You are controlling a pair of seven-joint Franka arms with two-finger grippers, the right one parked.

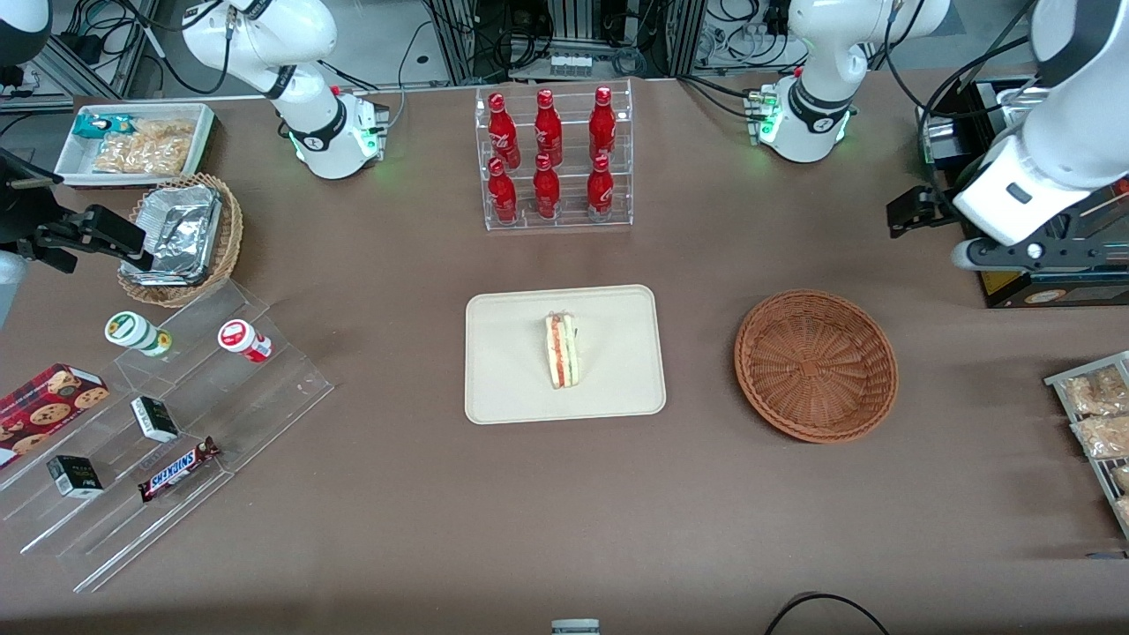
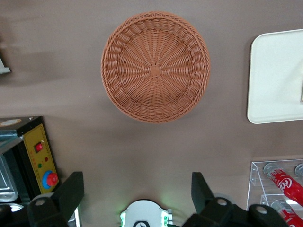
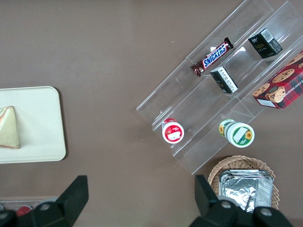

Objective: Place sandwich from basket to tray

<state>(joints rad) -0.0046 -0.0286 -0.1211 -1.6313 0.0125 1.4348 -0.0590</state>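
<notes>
The sandwich (image 1: 563,351) lies on the cream-beige tray (image 1: 512,388) in the middle of the table, filling edge up. It also shows in the right wrist view (image 3: 8,127) on the tray (image 3: 38,132). The reddish-brown wicker basket (image 1: 816,364) is empty and sits beside the tray, toward the working arm's end. The left gripper (image 1: 908,212) is open and empty, raised high above the table and farther from the front camera than the basket. In the left wrist view the gripper (image 2: 137,187) looks down on the basket (image 2: 155,66) and a corner of the tray (image 2: 274,94).
A clear rack of red bottles (image 1: 553,159) stands farther back than the tray. A black box with a yellow panel (image 2: 40,156) sits near the working arm. Snack bags (image 1: 1094,414) lie at that end. A stepped acrylic stand (image 1: 159,423), foil basket (image 1: 181,238) and white bin (image 1: 132,141) are toward the parked arm's end.
</notes>
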